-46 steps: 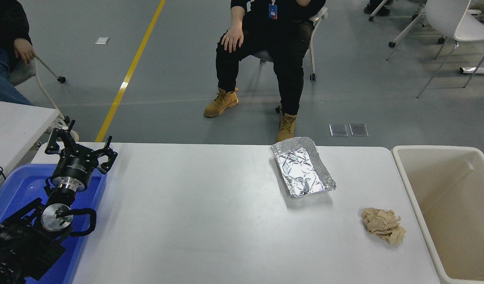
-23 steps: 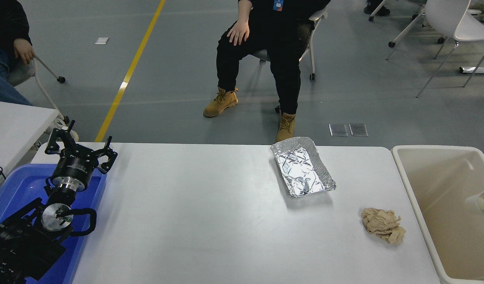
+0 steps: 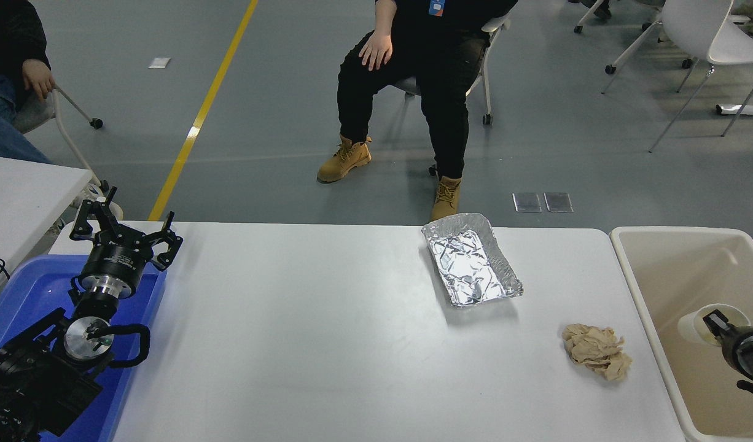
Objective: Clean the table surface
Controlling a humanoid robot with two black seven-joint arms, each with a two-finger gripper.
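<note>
table surface [image 3: 327, 344] fills the foreground, holding a foil tray [image 3: 472, 261] and crumpled paper [image 3: 596, 350]; right hand [image 3: 717, 322], over the beige bin [image 3: 625, 258], grip unclear, could knock the paper off; left hand [image 3: 126, 233] parked, spread

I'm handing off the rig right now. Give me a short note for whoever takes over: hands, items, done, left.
Left hand: open, parked over the blue tray at the table's left end.
Right hand: over the beige bin, with a pale cup at its tip; grip unclear.
The table bears a foil tray at its far edge and a crumpled brown paper wad near the bin.
Left: foil tray and wad, probably into the bin.
</note>
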